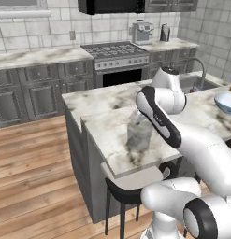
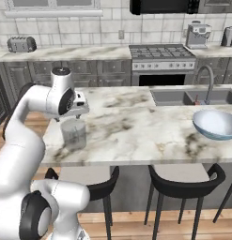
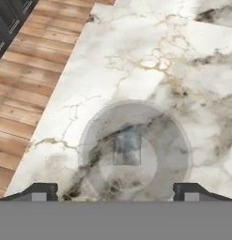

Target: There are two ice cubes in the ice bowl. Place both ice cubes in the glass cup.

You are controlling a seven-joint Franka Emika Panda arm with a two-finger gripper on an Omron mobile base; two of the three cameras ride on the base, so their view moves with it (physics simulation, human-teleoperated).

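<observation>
While hovering just above the cup point(image 3: 135, 152), gripper point(image 3: 122, 191) seen with fingertips point(image 3: 40, 191) spread wide, one at each side of the rim, grasping nothing. Looked straight down into cup from hand view: one pale cube point(image 3: 127, 146) noted inside, at the bottom near centre. Cup point(image 2: 73, 133) stood upright on marble counter point(image 2: 136, 126), near its left end in right base view, directly under the hand. Bowl point(image 2: 216, 124) sat well apart, at far right of same counter, near sink point(image 2: 183, 97). Contents of bowl not discernible. Stools point(image 2: 183, 185) tucked under counter edge.
</observation>
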